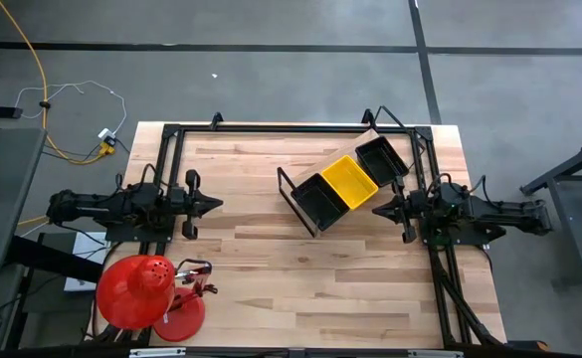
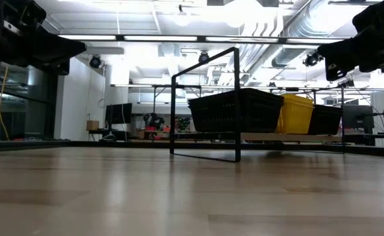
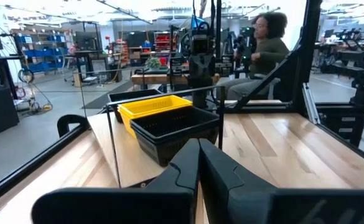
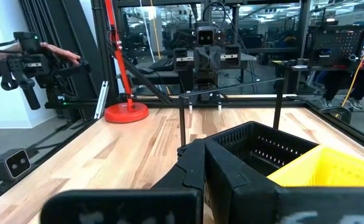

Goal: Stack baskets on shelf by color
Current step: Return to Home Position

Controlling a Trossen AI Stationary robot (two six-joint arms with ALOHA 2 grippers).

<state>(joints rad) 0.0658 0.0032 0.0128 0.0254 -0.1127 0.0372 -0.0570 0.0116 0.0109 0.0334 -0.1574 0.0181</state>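
The shelf (image 1: 292, 196), a light board in a thin black frame, stands slanted on the table right of centre. Three stacks of baskets sit side by side on it: a black one (image 1: 320, 199), a yellow one (image 1: 348, 181) and a second black one (image 1: 382, 159). The low view shows the same row: black baskets (image 2: 236, 110), yellow baskets (image 2: 295, 115), black baskets (image 2: 326, 119). My left gripper (image 1: 216, 204) is shut, left of the shelf, pointing at it. My right gripper (image 1: 378, 209) is shut, close to the shelf's right side. Neither touches anything.
A red dome lamp (image 1: 136, 291) on a red stand (image 4: 126, 112) stands at the table's near left corner. Black frame rails (image 1: 166, 174) run along the table's sides. Bare wood (image 1: 300, 278) lies between the arms toward the near edge. A seated person (image 3: 269, 50) shows beyond the table.
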